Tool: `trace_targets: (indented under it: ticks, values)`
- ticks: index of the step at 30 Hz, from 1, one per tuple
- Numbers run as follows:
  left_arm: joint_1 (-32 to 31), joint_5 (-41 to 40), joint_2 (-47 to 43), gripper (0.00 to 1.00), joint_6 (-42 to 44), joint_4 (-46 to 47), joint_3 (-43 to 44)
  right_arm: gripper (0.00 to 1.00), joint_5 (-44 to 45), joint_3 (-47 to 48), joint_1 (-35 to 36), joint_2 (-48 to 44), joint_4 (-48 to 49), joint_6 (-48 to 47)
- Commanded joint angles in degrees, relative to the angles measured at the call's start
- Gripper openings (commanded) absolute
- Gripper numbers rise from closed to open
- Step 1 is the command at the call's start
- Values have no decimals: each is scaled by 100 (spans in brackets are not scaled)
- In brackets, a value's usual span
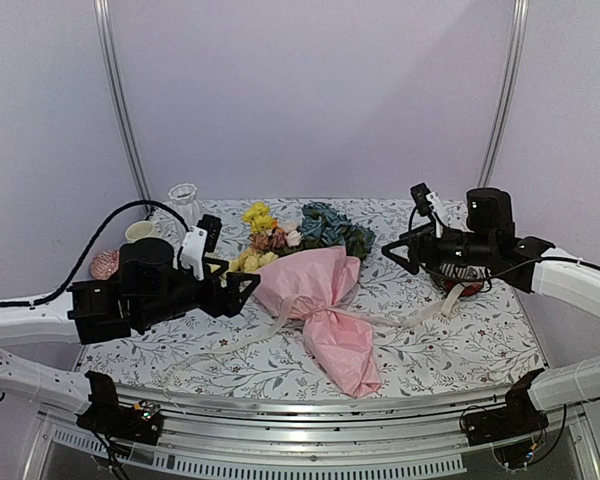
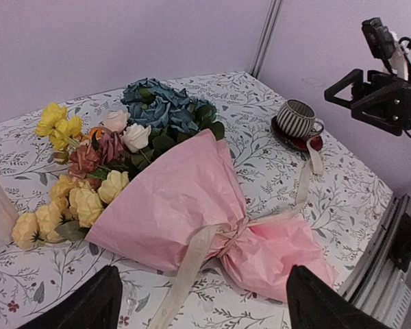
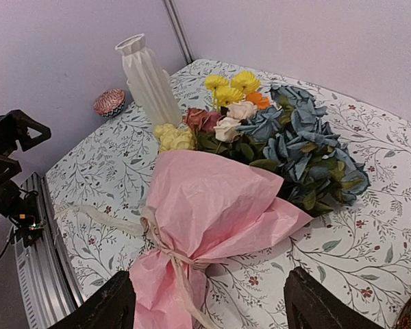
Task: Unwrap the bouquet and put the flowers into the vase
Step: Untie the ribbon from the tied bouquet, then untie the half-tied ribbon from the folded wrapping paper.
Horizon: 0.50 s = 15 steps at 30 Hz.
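Right in front of the left gripper (image 2: 203,291), a little below it, the bouquet (image 2: 185,199) lies on its side on the table (image 2: 260,103). This gripper's fingers are spread wide and hold nothing. Across the bouquet from it hangs the right gripper (image 3: 211,288). Its fingers are spread wide too, with nothing between them. Neither one touches the bouquet.

The tied ribbon (image 2: 236,229) sits closest to both grippers. The flowers (image 3: 260,123) poke out of the far end of the pink paper. Past the flowers from the right gripper stands the vase (image 3: 149,82), upright, just beside the yellow blooms.

I think the paper is thin and crinkly, so it may tear or slip if pulled hard. The ribbon looks soft and floppy, so a loose tail of it seems the best place to pinch first. The flowers look light. Their stems hide inside the paper, and low on the stems seems a safer place to grab than the heads
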Motion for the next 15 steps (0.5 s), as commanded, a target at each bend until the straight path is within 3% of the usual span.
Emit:
trace_targets:
  ticks: [1,7,15]
  values:
    - [-35,520,374,85,-179,572,-109,75,-303,-165,353,429,367,-166]
    - [-34,620,910,84,-310,639,-82,74,-630,-251,574,1098,834,-288]
    - [-36,657,1408,84,-333,596,50,68,-156,99,998,1777,780,-344]
